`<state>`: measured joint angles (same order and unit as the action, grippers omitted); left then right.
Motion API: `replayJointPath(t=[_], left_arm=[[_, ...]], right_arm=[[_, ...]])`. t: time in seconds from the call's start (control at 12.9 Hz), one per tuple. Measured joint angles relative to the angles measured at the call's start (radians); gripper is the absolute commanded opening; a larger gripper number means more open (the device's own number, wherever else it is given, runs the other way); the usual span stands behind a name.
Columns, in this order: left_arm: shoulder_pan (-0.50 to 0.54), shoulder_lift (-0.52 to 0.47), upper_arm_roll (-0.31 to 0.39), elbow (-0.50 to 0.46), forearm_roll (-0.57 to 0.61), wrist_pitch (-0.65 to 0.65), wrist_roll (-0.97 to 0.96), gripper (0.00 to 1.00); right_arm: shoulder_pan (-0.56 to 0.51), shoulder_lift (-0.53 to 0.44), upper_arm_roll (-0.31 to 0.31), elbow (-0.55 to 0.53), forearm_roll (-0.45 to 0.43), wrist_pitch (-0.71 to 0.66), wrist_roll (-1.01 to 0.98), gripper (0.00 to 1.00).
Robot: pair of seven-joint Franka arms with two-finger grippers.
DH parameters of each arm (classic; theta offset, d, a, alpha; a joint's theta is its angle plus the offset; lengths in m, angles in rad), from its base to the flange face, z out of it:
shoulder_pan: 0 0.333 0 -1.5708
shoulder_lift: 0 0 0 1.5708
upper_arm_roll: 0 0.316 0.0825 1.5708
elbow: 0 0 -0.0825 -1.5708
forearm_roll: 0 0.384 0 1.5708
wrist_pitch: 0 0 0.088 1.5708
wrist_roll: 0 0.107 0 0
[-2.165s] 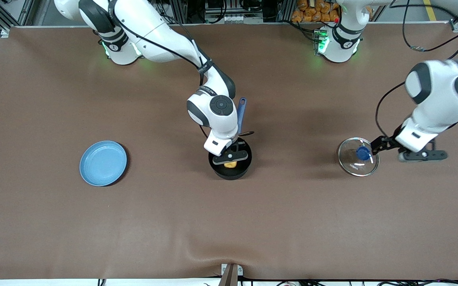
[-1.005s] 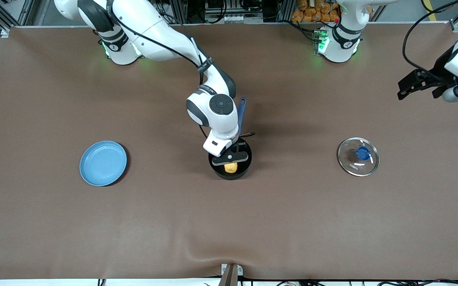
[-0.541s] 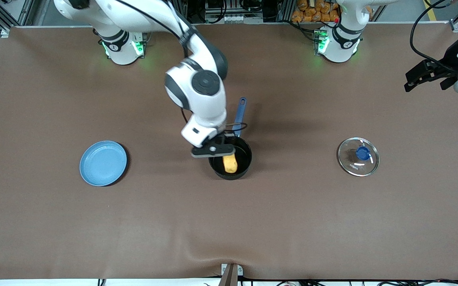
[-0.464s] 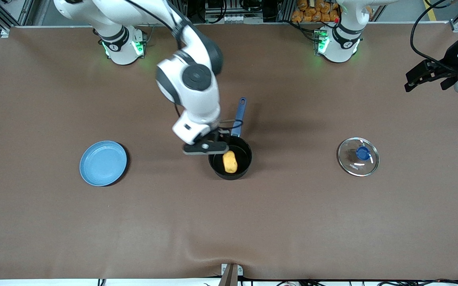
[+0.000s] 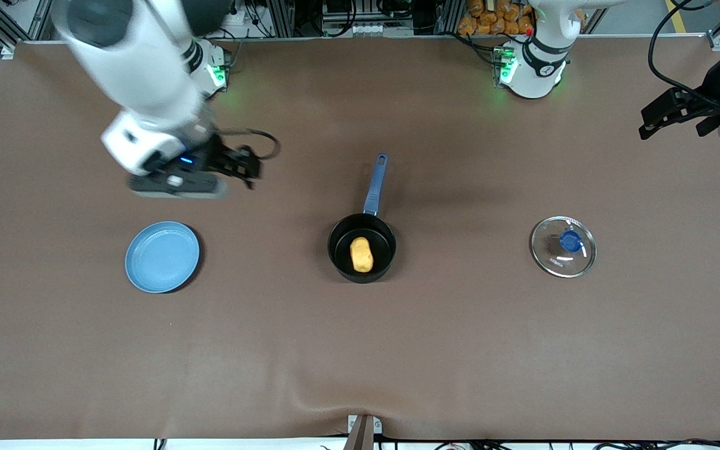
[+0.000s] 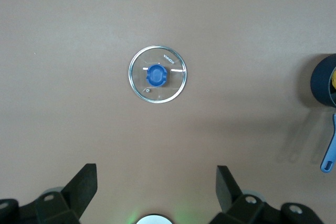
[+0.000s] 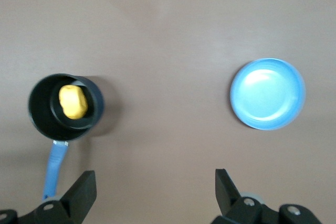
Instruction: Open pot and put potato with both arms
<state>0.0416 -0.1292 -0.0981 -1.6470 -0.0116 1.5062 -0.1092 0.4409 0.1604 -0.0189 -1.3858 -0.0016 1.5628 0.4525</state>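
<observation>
The black pot [image 5: 342,239] with its blue handle [image 5: 375,184] stands uncovered at mid-table. The yellow potato [image 5: 362,255] lies inside it, also seen in the right wrist view as the potato [image 7: 72,102] in the pot [image 7: 42,116]. My right gripper [image 5: 238,165] hangs open and empty over bare table, between its base and the plate, with open jaws [image 7: 155,187] in its own view. My left gripper [image 5: 671,130] waits open and empty over the table at the left arm's end, high above the lid [image 6: 157,74].
A glass lid [image 5: 563,246] with a blue knob lies flat toward the left arm's end. A light-blue plate [image 5: 162,256] sits toward the right arm's end, with nothing on it. Brown cloth covers the table.
The right gripper opened, left the potato in the pot, then rose and swung away toward the right arm's end. The left arm has risen away from the lid.
</observation>
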Motion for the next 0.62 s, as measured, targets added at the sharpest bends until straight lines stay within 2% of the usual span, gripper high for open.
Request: replayJointPath(t=[0.31,0.62], left_arm=[[0.000,0.004,0.000,0.020,0.000,-0.003,0.000,1.00],[0.002,0.005,0.002,0.037,0.000,-0.031,0.000,1.00]], right_arm=[[-0.190,-0.156,0.000,-0.081,0.004,-0.049,-0.183,1.00],[-0.375,-0.213,-0.004,-0.117,0.004,-0.081,-0.475,1.00]])
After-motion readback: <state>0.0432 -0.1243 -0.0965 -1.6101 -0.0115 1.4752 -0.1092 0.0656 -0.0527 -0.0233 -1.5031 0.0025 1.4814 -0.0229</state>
